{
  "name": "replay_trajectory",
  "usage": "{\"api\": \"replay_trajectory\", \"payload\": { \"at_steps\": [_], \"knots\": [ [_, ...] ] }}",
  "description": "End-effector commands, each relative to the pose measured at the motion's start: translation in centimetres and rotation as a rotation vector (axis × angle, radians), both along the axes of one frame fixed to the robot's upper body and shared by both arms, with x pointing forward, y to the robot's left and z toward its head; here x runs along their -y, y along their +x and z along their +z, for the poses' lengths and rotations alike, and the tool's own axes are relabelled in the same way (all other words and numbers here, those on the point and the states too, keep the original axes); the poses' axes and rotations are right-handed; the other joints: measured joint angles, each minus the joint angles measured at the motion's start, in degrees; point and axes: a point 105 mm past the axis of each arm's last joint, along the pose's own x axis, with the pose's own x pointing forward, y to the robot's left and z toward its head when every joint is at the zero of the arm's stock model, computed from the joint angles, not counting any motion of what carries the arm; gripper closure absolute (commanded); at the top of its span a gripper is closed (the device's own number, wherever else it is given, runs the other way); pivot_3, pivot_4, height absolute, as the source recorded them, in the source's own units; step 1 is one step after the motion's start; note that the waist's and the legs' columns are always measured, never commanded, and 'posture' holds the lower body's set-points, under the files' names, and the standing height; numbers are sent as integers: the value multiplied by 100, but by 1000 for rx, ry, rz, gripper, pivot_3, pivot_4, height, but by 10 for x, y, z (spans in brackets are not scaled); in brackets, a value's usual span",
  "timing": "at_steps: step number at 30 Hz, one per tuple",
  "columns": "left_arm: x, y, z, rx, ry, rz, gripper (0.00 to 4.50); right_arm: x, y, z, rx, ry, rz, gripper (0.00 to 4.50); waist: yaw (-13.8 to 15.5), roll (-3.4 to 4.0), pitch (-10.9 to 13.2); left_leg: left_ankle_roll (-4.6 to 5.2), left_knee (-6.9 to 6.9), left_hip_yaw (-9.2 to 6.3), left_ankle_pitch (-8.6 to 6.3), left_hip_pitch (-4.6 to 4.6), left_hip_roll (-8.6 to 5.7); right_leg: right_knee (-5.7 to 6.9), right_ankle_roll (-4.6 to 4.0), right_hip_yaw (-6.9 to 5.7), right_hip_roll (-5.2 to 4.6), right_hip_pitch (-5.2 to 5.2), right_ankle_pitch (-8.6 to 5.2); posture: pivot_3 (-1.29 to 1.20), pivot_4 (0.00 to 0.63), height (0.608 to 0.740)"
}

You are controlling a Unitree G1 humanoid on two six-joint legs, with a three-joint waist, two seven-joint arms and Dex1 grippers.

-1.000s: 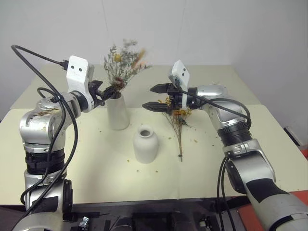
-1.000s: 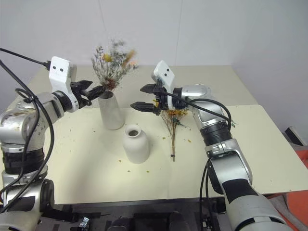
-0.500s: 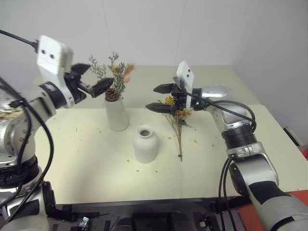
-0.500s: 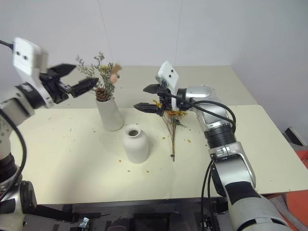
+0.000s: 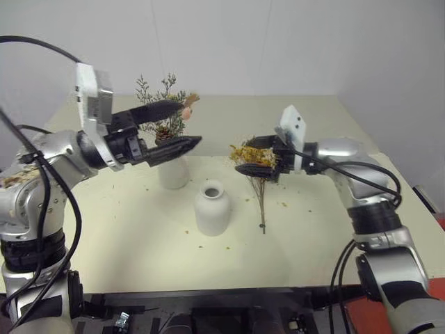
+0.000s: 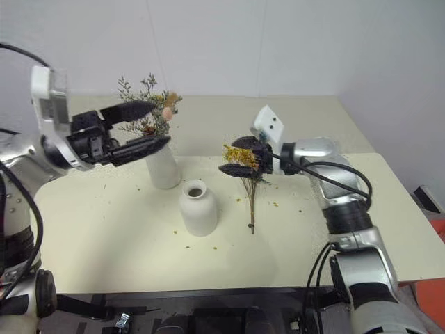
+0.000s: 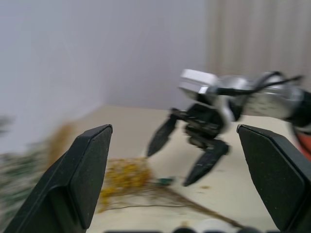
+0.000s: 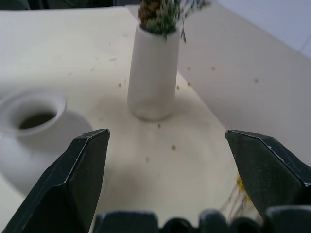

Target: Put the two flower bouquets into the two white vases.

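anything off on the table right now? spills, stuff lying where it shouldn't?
Yes. The yellow bouquet lies flat on the table, not in a vase; the squat vase stands empty. Yellow crumbs are scattered near that vase and the stems. The grey-green bouquet sits upright in the tall vase.

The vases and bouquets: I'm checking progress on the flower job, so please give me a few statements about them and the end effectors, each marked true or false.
1. The grey-green bouquet stands in the tall vase. True.
2. The yellow-orange bouquet is already in the squat vase. False: it lies on the table, and the squat vase's mouth is empty.
3. The right end effector is open beside the yellow-orange bouquet's head. True.
4. The left end effector is shut on the grey-green bouquet's stems. False: it is open and holds nothing.
5. The squat vase has tipped over. False: it stands upright.
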Motion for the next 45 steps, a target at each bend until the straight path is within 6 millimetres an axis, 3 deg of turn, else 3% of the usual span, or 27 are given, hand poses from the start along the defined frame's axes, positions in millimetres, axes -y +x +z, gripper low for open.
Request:
{"api": "replay_trajectory", "payload": {
  "at_steps": [1,5,7,10,18,33,37,45],
  "knots": [
    [11,2,-3,6,105,-73,16,17,-8,9,-14,6,-80,0,-1,0,0,0,0,0,0,1,0,1,0,0,1,0,0,0,150,740],
    [20,22,-15,-67,233,-40,16,36,-7,-8,-123,-35,-219,0,-13,0,0,1,0,0,0,3,1,1,1,2,4,1,-2,0,150,740],
    [30,27,-13,-138,254,-82,16,51,11,-17,-280,-23,-442,0,-32,0,0,1,0,2,0,5,1,1,13,6,4,1,-9,0,150,740],
    [41,30,-12,-193,306,-127,16,60,21,-27,-472,-26,-624,0,-60,0,0,3,3,3,2,5,1,7,13,13,9,-2,-10,0,150,740],
    [45,32,-27,-233,593,-162,16,51,19,-49,-608,-172,-659,0,-29,3,1,10,-4,4,-2,-6,-1,-8,1,12,7,-6,-9,0,150,740],
    [40,39,-28,-205,613,-123,16,9,46,-79,-596,-313,-653,0,-61,5,3,11,-2,3,-1,-8,1,1,9,13,8,-11,-14,0,150,740],
    [35,37,-26,-204,585,-131,0,5,51,-85,-564,-328,-652,945,-64,5,3,10,-2,3,-1,-7,1,3,11,13,8,-11,-15,0,150,740],
    [27,35,-28,-208,570,-124,0,20,58,-71,-537,-257,-728,3691,-118,5,3,10,-2,2,-1,-4,1,10,10,13,8,-12,-14,0,150,740]
  ]
}}
